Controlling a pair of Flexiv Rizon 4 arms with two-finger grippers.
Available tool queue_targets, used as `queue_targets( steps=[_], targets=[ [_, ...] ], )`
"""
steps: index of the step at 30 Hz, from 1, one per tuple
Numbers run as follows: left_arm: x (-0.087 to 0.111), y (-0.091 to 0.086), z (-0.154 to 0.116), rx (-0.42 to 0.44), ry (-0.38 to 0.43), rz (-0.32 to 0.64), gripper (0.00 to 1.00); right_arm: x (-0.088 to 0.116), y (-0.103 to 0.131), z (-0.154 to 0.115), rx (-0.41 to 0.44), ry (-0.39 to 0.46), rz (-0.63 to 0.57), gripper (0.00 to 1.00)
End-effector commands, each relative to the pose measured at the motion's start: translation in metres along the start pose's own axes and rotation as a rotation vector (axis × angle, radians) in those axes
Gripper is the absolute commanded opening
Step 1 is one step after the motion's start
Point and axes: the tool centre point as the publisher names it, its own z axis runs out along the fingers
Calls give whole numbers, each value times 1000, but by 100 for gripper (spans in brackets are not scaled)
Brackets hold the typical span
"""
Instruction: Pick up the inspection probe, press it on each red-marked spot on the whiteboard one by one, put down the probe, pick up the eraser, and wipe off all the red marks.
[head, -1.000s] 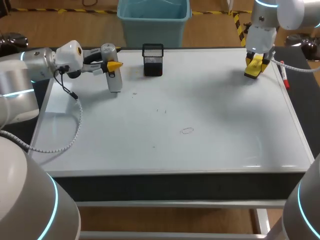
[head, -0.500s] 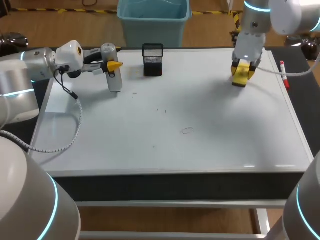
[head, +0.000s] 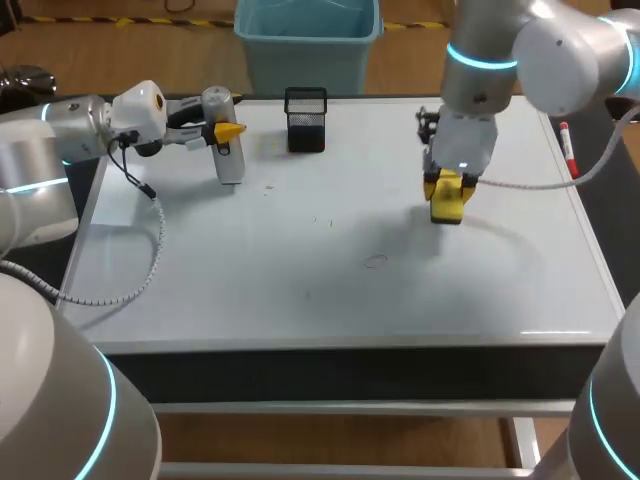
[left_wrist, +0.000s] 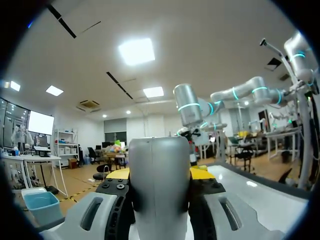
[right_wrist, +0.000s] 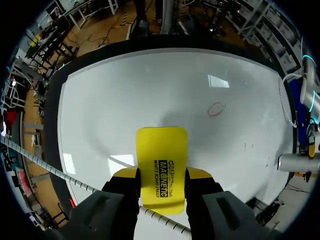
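Red ink shows as one small ring near the middle of the whiteboard. Just beyond it and to the right, the right gripper points down, its fingers clamped on either side of the yellow eraser, which is held over the board. At the far left, the left gripper is clamped on the grey inspection probe, held upright with its lower end towards the board. A black mesh cup stands at the far edge. A red marker lies along the far right edge.
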Motion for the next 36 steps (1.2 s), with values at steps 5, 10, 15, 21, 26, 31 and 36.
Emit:
queue_targets(
  steps=[5, 10, 15, 21, 26, 31, 36],
  targets=[
    [-1, -1, 0, 1, 3, 0, 0, -27, 68, 4, 124, 4, -73, 0],
    [-1, -1, 0, 1, 3, 0, 0, -44, 94, 7, 136, -8, -114, 0],
    [-1, -1, 0, 1, 3, 0, 0, -63, 107, 16, 135, -3, -171, 0],
    [-1, -1, 0, 1, 3, 0, 0, -91, 111, 28, 140, -3, -219, 0],
    [-1, -1, 0, 1, 3, 0, 0, -110, 109, 36, 131, -4, -245, 0],
    [-1, -1, 0, 1, 3, 0, 0, -120, 106, 47, 112, 12, -264, 0],
    [-1, -1, 0, 1, 3, 0, 0, -126, 99, 60, 102, 27, -272, 0]
  ],
)
